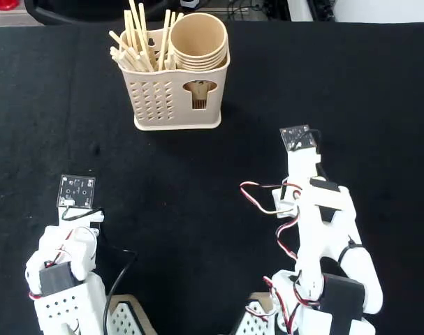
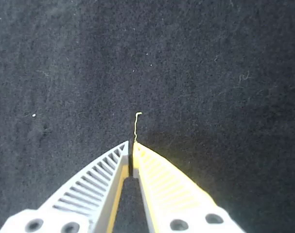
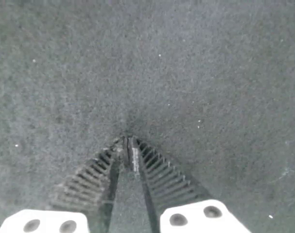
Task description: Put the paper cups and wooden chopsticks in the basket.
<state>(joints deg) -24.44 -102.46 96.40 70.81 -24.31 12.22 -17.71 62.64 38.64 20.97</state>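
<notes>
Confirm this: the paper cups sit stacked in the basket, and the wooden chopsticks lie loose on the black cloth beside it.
Wrong about the chopsticks. The wooden chopsticks do not lie on the black cloth; they stand in the basket, next to the paper cups, which do sit stacked in it. The high view shows this.

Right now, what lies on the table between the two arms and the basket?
Only bare black cloth; the high view shows that stretch right up to the basket.
</notes>
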